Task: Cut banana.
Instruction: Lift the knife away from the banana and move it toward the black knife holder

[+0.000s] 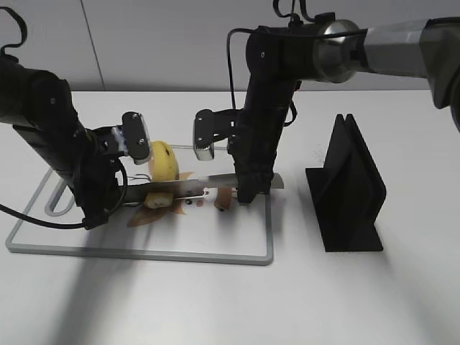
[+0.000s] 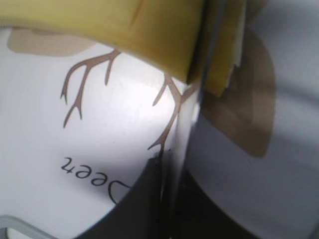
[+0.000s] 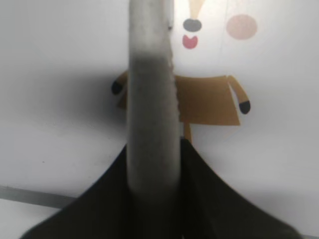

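The yellow banana point(image 1: 162, 159) lies on the white cutting board point(image 1: 86, 241) and fills the top of the left wrist view point(image 2: 99, 25). A cut piece point(image 1: 158, 200) lies beside it, just past the blade point(image 2: 224, 59). A steel knife point(image 1: 208, 185) lies across the board with its blade down through the banana point(image 2: 192, 124). My right gripper point(image 1: 248, 195) is shut on the knife point(image 3: 152, 99), its fingers on both sides of it point(image 3: 154, 194). My left gripper point(image 1: 108, 208) is down on the board at the blade's left end, its dark fingers closed against the thin blade point(image 2: 174, 199).
A black slotted knife stand point(image 1: 348, 187) stands on the table to the right of the board. The board carries a brown cartoon deer print point(image 3: 204, 99) with antlers and lettering point(image 2: 84, 84). The board's grey rim point(image 1: 144, 254) runs along the front.
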`<state>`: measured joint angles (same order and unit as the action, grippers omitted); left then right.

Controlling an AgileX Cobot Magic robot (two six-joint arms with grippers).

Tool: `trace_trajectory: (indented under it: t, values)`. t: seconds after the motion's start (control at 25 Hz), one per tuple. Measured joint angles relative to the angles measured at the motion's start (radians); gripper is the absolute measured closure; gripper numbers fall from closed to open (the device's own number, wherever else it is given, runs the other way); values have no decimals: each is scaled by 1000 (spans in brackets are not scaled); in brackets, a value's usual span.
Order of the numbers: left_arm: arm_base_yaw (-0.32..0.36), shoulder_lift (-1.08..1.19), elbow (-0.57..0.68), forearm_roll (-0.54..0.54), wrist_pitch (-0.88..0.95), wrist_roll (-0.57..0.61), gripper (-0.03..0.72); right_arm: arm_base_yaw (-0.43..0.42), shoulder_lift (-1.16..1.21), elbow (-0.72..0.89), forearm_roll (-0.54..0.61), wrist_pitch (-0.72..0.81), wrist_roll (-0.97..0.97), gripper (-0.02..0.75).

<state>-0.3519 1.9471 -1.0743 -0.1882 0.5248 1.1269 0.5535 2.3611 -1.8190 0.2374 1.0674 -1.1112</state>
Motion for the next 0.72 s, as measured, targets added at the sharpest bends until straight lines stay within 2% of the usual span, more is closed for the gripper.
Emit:
trace_trajectory:
  t: [0.72]
  values:
    - [1, -128, 11, 42, 110, -10, 680, 5, -86, 7, 29, 18, -1, 552]
